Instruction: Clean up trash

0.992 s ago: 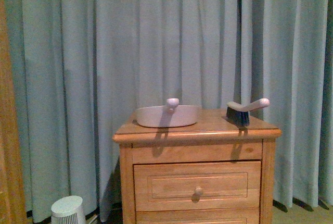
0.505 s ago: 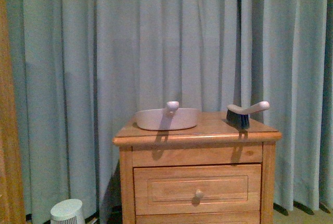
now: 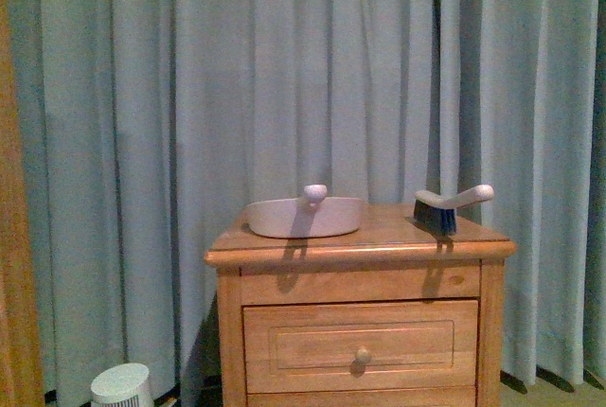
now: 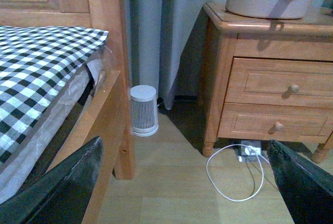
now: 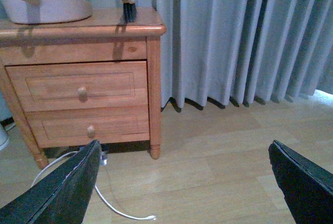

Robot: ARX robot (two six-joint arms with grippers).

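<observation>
A home bedroom: a wooden bed with checked bedding, a two-drawer nightstand, floor-length curtains.

My two dark fingers sit wide apart in the lower corners of the frame. At upper left stands the wooden nightstand, carrying a dustpan and a brush. A white cable trails on the floor below it. A curtain fills the upper right.

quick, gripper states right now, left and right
Left gripper: open, holding nothing.
Right gripper: open, holding nothing.
</observation>
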